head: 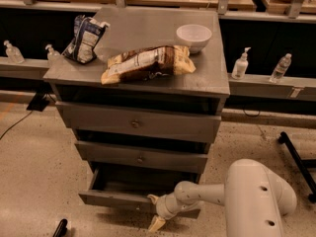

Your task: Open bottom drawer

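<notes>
Bottom drawer [116, 199] stands part-way out of chest [98, 117]. My gripper [154, 212] sits at its front, just right of centre. Jaws: wide open.

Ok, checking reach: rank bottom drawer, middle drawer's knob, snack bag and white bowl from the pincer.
1. Bottom drawer: the pincer is at its front, low down.
2. Middle drawer's knob: just above.
3. Snack bag: chest top, centre.
4. White bowl: top, back right.
</notes>
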Robot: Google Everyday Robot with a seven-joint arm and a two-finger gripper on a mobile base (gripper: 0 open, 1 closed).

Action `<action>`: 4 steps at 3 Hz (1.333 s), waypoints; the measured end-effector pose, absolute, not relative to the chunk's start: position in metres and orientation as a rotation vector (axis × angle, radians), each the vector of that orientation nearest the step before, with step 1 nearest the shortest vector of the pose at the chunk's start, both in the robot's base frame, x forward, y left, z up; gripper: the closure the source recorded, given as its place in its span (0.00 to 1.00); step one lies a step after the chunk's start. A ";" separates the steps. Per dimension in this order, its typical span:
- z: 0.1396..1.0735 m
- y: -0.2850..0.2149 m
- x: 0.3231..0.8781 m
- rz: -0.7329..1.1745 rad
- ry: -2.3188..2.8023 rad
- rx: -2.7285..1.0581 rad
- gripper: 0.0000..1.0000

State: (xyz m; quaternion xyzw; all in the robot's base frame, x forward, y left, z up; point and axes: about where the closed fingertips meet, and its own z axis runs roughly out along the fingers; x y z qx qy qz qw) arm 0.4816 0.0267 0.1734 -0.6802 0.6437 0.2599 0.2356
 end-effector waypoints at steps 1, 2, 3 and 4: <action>0.174 0.027 0.482 0.713 1.766 -1.866 0.26; 0.174 0.027 0.482 0.713 1.765 -1.866 0.21; 0.175 0.027 0.482 0.713 1.765 -1.866 0.05; 0.175 0.027 0.482 0.713 1.765 -1.866 0.00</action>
